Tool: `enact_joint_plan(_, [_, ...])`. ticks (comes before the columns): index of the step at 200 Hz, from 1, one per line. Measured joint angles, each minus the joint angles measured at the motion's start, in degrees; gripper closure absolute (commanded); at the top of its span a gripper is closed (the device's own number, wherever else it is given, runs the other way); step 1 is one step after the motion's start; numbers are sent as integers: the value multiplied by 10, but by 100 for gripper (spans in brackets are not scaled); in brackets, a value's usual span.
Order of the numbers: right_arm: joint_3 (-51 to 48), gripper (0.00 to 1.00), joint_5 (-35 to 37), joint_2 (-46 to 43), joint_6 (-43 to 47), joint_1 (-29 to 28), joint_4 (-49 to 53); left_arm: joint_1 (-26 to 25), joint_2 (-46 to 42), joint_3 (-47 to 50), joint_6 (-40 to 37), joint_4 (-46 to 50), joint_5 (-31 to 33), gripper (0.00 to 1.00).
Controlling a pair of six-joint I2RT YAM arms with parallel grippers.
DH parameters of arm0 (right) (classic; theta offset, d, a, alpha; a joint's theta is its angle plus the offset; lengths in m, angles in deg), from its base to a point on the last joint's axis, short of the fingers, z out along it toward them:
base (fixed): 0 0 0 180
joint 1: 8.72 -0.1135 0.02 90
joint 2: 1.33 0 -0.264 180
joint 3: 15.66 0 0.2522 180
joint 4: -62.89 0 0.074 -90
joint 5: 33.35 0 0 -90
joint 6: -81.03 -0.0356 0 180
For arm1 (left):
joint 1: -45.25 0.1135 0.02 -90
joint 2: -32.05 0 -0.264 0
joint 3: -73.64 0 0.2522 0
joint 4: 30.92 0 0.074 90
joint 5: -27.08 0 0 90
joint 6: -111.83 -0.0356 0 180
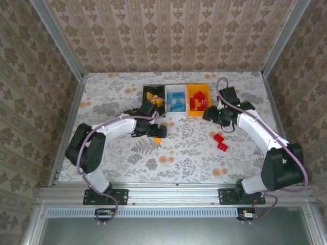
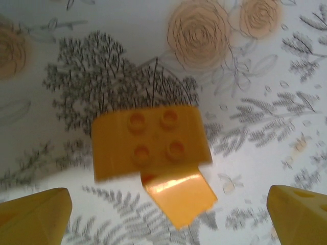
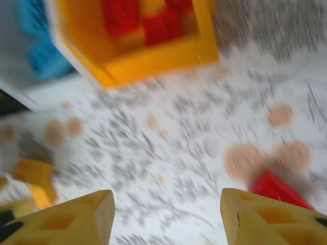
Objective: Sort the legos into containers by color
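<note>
While its yellow fingers (image 2: 36, 214) stand wide apart, the left pincer (image 2: 166, 199) is released and grasps nothing. A yellow brick (image 2: 150, 140) lies studs-up on the flowered worktop (image 2: 255, 61) between the fingers, touching neither, with a glossy sloped part at its 6 o'clock edge; the view is somewhat blurred. From above, this pincer sits near the middle of the worktop, with the brick just at its 6 o'clock and the row of bins at its 12 o'clock.

The right pincer (image 3: 166, 196) is likewise released, with bare worktop between its fingers. A red brick (image 3: 278, 189) lies at about 4 o'clock in the blurred wrist view. From above, two loose red bricks (image 1: 218, 137) rest at the pincer's 5 o'clock, well apart from the bins.

The three bins are joined side by side at 12 o'clock on the worktop. The black bin (image 1: 145, 88) holds yellow pieces (image 1: 152, 96), the white bin (image 1: 167, 99) holds blue pieces (image 1: 178, 103), and the orange bin (image 1: 198, 86) holds red pieces (image 1: 198, 103).
</note>
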Motion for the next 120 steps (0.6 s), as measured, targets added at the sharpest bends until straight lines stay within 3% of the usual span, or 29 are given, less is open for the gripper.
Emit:
enact_joint_plan(28, [-62, 40, 5, -55, 10, 11, 17, -2, 53, -56, -17, 13, 11, 4])
enact_joint_plan(76, [-79, 40, 7, -91, 12, 37, 8, -5, 81, -85, -31, 52, 21, 8])
enact_joint_plan(120, [-82, 38, 15, -70, 12, 42, 11, -8, 83, -85, -37, 82, 30, 22])
